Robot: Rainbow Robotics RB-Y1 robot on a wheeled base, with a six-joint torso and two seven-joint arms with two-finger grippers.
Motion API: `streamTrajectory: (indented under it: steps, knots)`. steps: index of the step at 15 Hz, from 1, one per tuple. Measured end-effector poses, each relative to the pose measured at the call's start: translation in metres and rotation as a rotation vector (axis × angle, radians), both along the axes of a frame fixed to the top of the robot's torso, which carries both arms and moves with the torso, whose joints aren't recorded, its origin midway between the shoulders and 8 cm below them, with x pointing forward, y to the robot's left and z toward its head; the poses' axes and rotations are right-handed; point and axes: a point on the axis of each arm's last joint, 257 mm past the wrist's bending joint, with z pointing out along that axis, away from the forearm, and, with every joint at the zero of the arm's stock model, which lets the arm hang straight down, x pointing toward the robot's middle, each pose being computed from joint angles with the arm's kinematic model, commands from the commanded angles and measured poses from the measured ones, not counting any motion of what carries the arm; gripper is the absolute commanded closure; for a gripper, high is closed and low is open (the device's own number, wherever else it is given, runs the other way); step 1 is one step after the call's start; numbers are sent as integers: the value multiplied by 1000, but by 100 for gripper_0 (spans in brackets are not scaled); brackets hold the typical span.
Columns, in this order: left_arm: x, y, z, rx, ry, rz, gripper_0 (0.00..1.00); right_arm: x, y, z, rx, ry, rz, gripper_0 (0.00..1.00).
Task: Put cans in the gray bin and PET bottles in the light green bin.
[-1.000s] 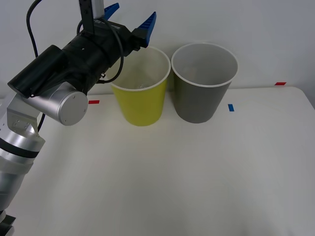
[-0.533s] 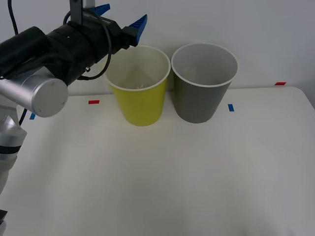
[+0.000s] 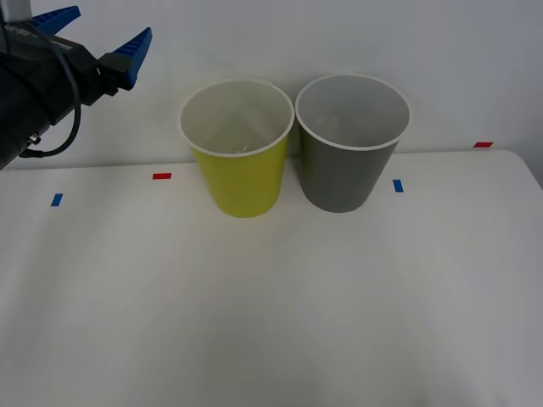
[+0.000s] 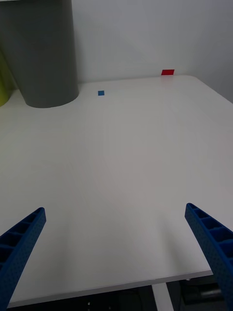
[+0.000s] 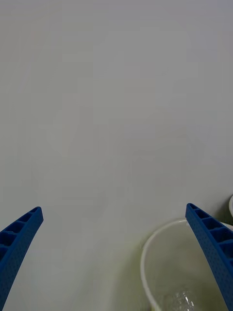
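The left gripper (image 3: 92, 38) has drawn back, up and left of the round lime-green bin (image 3: 240, 178), blue fingers spread wide, empty. The clear crinkly plastic bottle (image 5: 180, 299) lies inside that bin, beside the round dark gray bin (image 3: 348, 170). The right gripper (image 4: 116, 257) hangs open over the white table (image 3: 280, 297).

red (image 3: 161, 175) and blue tape marks (image 3: 397, 185) dot the white table (image 3: 271, 305).

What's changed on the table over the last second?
The left hand, open and empty, has pulled away from above the light green bin toward the robot's left. The PET bottle lies inside that bin. Both bins, including the gray bin, stayed put, and the right hand is open over the table.
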Motion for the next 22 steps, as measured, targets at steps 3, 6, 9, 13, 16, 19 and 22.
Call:
streamTrajectory:
  steps: [3,6,9,13,16,19,22]
  knots:
    - [-22,31,-16,-12,21,48,0,0,0,0,0,0,0,0]
    - [-50,52,-47,-32,81,78,0,0,0,0,0,0,0,0]
    - [-81,65,-70,-65,137,85,0,0,0,0,0,0,0,0]
    - [-121,79,-112,-121,207,127,0,0,0,0,0,0,0,0]
    - [-144,78,-124,-136,207,160,0,0,0,0,0,0,0,0]
    - [-147,86,-133,-111,185,220,0,0,0,0,0,0,0,0]
    - [-150,90,-138,-141,121,263,0,0,0,0,0,0,0,0]
